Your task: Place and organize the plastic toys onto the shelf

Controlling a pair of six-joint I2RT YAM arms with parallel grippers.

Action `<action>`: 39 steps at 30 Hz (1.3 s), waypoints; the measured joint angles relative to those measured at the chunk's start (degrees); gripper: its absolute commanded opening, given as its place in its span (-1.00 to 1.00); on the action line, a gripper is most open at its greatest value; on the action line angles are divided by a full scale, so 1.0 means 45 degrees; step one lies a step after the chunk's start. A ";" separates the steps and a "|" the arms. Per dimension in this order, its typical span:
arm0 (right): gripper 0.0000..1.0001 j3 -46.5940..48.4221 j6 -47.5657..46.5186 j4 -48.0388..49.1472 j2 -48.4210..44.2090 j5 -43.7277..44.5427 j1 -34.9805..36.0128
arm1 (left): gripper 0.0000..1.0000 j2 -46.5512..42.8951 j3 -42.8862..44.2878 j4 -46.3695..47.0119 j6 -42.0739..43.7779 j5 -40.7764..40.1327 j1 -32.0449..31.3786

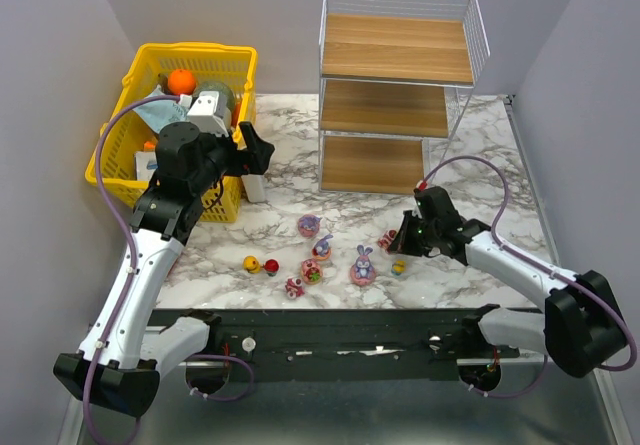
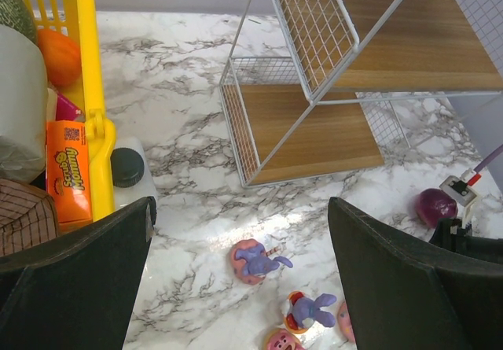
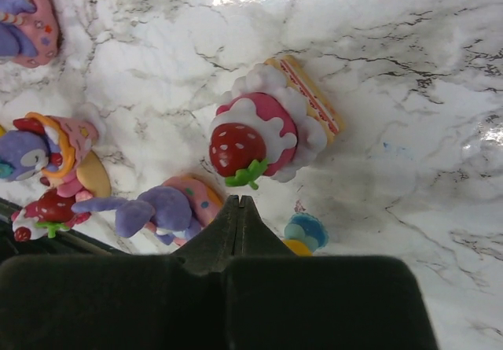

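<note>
Several plastic toys lie scattered on the marble table in front of the shelf [image 1: 396, 85]. Among them are a purple bunny on a pink base [image 1: 362, 265], another bunny [image 1: 308, 226] and a small yellow-and-red pair [image 1: 260, 264]. My right gripper [image 1: 402, 237] is low over the right-hand toys and is shut with nothing between its fingers. In the right wrist view its tips [image 3: 238, 201] end just short of a strawberry cake toy [image 3: 259, 138], with a purple bunny [image 3: 161, 208] to the left and a blue-and-yellow toy [image 3: 303, 233] to the right. My left gripper [image 1: 253, 151] hangs open beside the basket.
A yellow basket [image 1: 128, 155] full of other items stands at the back left. A white bottle with a black cap [image 2: 127, 169] stands against it. A purple ball [image 2: 435, 206] lies near the shelf's right foot. Grey walls close in both sides.
</note>
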 measured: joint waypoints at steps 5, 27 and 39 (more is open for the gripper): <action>-0.99 -0.0165 0.0243 0.0291 0.0403 0.0476 0.0000 | 0.98 0.0015 -0.0005 0.0005 0.0005 0.0000 0.0000; -0.68 -0.0136 0.1379 0.0306 0.0743 0.2385 -0.0019 | 0.98 0.0287 -0.0005 0.0000 0.0010 -0.0005 0.0000; 1.00 0.1005 0.4852 -0.2637 -0.2021 0.2346 -0.0019 | 0.98 0.0287 -0.0019 -0.0010 0.0019 -0.0063 0.0000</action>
